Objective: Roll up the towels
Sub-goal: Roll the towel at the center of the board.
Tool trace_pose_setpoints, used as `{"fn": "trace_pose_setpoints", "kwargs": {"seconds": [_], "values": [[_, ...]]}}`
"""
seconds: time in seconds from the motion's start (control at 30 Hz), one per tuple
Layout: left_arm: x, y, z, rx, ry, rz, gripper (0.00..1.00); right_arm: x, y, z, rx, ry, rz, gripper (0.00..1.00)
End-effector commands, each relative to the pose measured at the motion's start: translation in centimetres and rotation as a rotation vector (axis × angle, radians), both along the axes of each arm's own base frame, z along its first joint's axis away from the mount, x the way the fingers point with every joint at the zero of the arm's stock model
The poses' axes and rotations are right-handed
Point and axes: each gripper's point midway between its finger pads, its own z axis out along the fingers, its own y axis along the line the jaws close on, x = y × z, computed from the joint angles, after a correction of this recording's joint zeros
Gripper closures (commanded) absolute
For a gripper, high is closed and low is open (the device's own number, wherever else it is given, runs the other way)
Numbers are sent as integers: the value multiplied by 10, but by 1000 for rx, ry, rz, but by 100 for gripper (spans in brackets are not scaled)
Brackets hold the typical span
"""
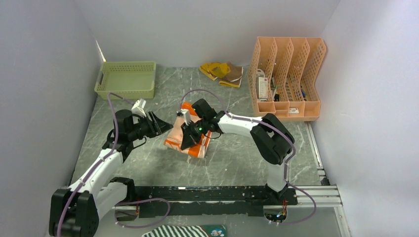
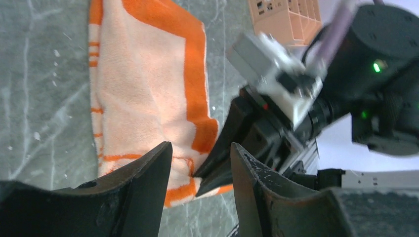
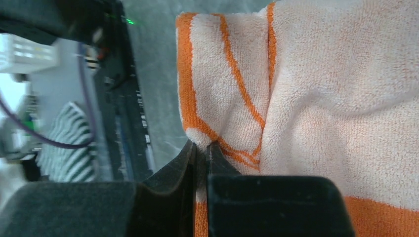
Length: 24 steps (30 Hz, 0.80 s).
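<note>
Right pincer (image 3: 201, 148) pinching orange towel (image 3: 321, 98), arm (image 1: 237, 123) outstretched

Black-and-white arms (image 1: 237, 124) trail purple cables (image 1: 114, 118), with tapered black fingers (image 2: 143, 187) and a green light (image 2: 376, 66).

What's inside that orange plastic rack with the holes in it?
The peach plastic slotted rack holds a white printed packet in its left slot and small bits beside it, too small to name. Its dividers hide the rest.
</note>
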Motion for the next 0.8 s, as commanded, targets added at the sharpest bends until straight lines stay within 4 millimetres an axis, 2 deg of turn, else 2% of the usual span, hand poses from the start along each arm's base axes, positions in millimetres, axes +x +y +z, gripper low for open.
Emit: {"fn": "trace_pose_setpoints", "kwargs": {"seconds": [0.0,0.07,0.1,0.17,0.37,0.53,0.67,0.77], "values": [[-25,-7,1,-54,38,-68,41,-4,-3,15,64,297,-5,100],[-30,-9,2,-74,37,-82,41,7,-2,15,75,342,-15,100],[-31,-11,3,-88,38,-90,41,9,-3,-2,47,382,-22,100],[-33,-12,0,-100,42,-94,41,15,-4,-13,31,407,-25,100],[-33,-20,-24,-165,86,-127,41,35,-10,-32,41,466,-59,100],[-24,-24,-39,-196,98,-135,41,46,-11,-43,16,451,-70,100],[-13,-24,-60,-178,128,-120,42,53,-11,-45,-5,408,-79,100],[-4,-21,-70,-160,138,-93,43,63,-11,-30,0,297,-94,75]]}}
